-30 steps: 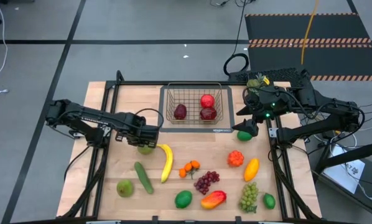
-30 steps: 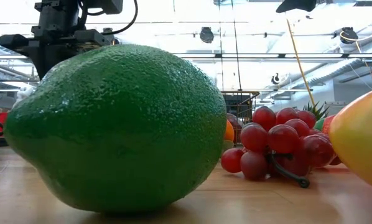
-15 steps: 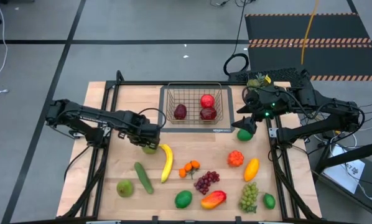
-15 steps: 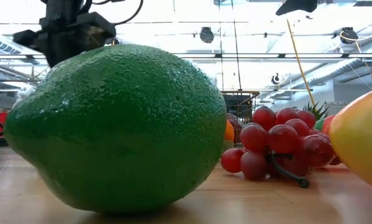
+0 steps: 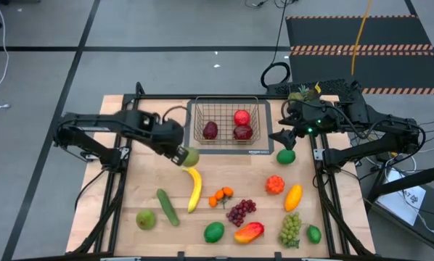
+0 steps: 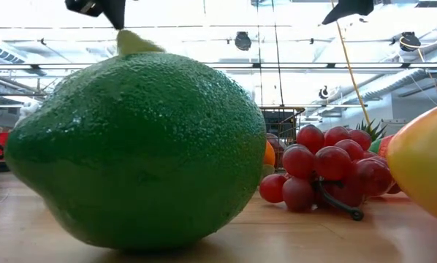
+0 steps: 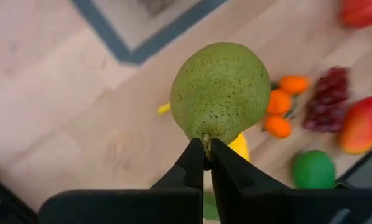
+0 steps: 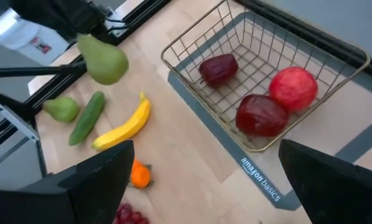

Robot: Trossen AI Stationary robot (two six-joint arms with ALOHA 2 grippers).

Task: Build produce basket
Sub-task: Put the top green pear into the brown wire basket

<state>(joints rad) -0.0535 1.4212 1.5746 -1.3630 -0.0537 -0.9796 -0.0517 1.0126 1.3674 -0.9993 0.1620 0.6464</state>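
Note:
A green pear [image 7: 220, 90] hangs in the air left of the basket [image 5: 191, 119], with my left gripper [image 7: 206, 163] shut on it. It also shows in the high view as the pear [image 5: 191, 156] and in the right wrist view as the pear [image 8: 102, 59]. The wire basket holds three red fruits, among them a red apple [image 5: 242, 117]. My right gripper [image 5: 282, 138] hovers open just right of the basket, with nothing between its fingers. My left gripper pinches the pear's short stem [image 7: 205, 138] between its two fingertips, only at their free ends. The fingers come from above, slanting steeply down. The pear hangs below them by its narrow end, lifted clear of the table.
On the near half of the table lie a banana [image 5: 195, 188], a cucumber [image 5: 168, 206], another pear [image 5: 146, 219], purple grapes [image 5: 236, 212], a mango [image 5: 248, 232] and several more fruits. A lime [image 5: 286, 156] lies under my right gripper. Bare wood shows between the banana and the basket.
My left gripper has risen and gone toward the basket, rolling as it went. It has stayed shut on the pear. The pear, which sat low by the banana's far end, is now lifted clear and hangs closer to the basket's left near corner.

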